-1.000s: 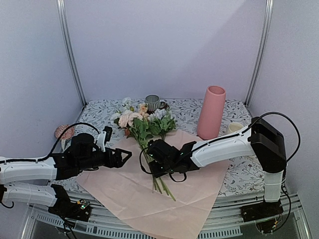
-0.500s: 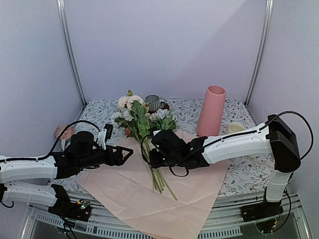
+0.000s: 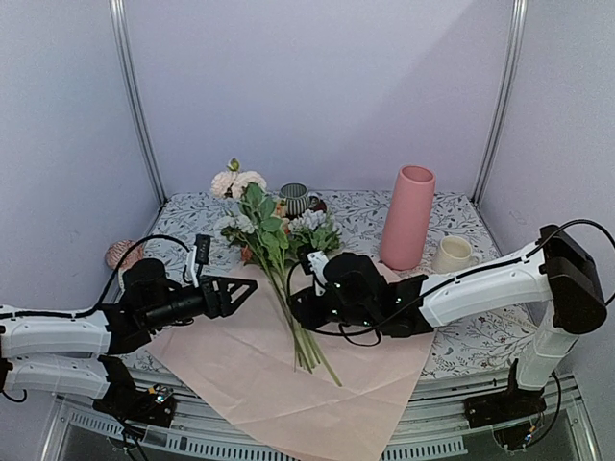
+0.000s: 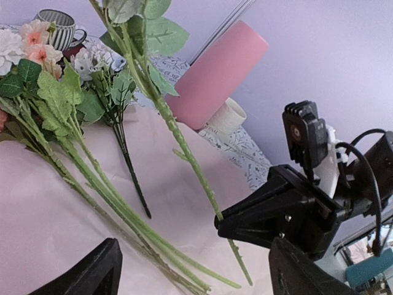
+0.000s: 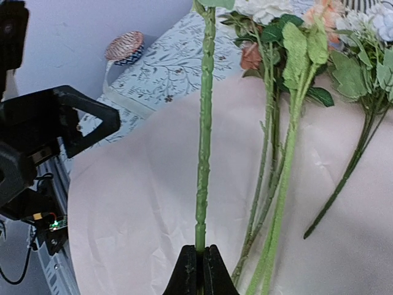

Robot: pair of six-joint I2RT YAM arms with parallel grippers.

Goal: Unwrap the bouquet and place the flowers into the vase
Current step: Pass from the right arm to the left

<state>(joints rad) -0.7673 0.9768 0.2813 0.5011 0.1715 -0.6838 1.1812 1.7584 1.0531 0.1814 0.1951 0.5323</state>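
Note:
My right gripper [image 3: 300, 309] is shut on the lower end of one long green stem [image 5: 204, 123], holding it tilted up off the paper. Its white-peach bloom [image 3: 235, 181] stands above the other flowers [image 3: 306, 230], which lie with their stems on the unfolded pale pink paper [image 3: 240, 375]. The tall pink vase [image 3: 407, 217] is upright at the back right, apart from both grippers. Left of the raised stem, my left gripper [image 3: 245, 296] hangs open over the paper's left part, with nothing between its fingers [image 4: 92, 273]. From the left wrist view the right gripper [image 4: 224, 221] is seen pinching the stem [image 4: 178, 138].
A cream mug [image 3: 452, 254] stands right of the vase. A striped grey cup [image 3: 293, 199] sits at the back behind the flowers. A small woven pink object [image 3: 123, 254] lies at the table's left edge. The paper overhangs the table's front edge.
The right gripper has lifted one stem off the pile and swung its bloom up and to the left. The right arm has risen higher over the table. The left gripper has narrowed a little.

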